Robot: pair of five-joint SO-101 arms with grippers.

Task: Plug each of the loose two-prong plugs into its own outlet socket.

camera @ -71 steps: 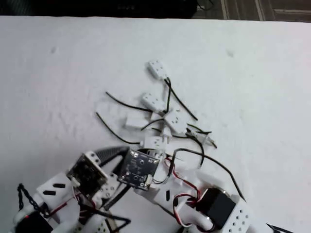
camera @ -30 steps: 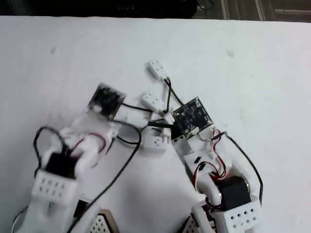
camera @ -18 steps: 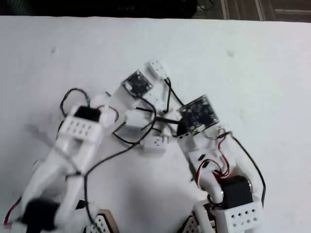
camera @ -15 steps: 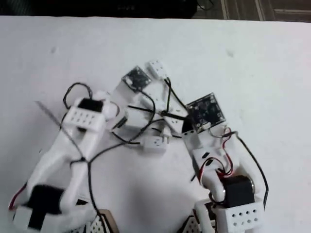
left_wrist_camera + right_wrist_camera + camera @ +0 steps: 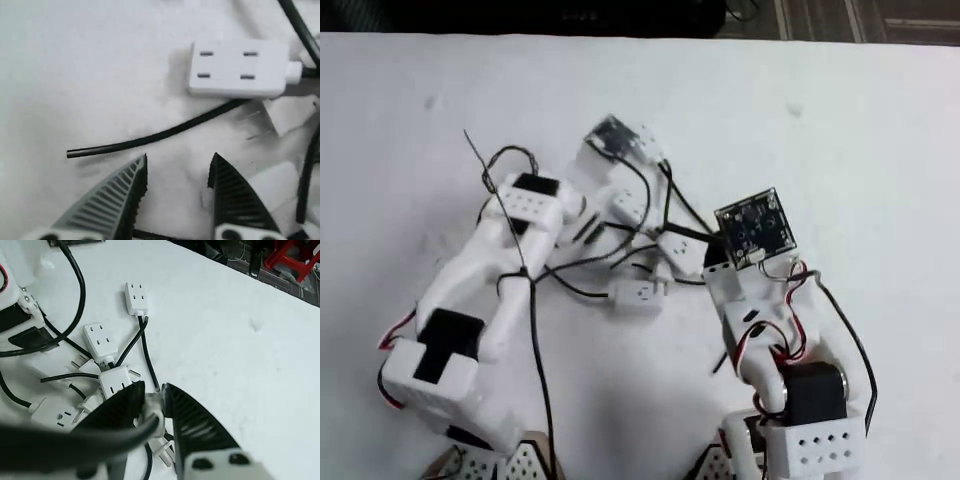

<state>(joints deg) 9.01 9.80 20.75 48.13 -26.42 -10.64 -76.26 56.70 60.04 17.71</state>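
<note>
R gripper (image 5: 153,391) is clamping a white plug (image 5: 151,412) btwn its jaws, right by the cluster of outlet sockets (image 5: 102,341) that's lying tangled w/ black cords on the white table (image 5: 240,355). L gripper (image 5: 177,167) is hanging w/ jaws apart over the cloth. A loose cord end (image 5: 150,138) is lying just beyond its tips, w/ a four-slot socket (image 5: 237,67) lying past that.

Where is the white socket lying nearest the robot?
In the high view, the socket lies on the table, between the left arm and the right arm.
</note>
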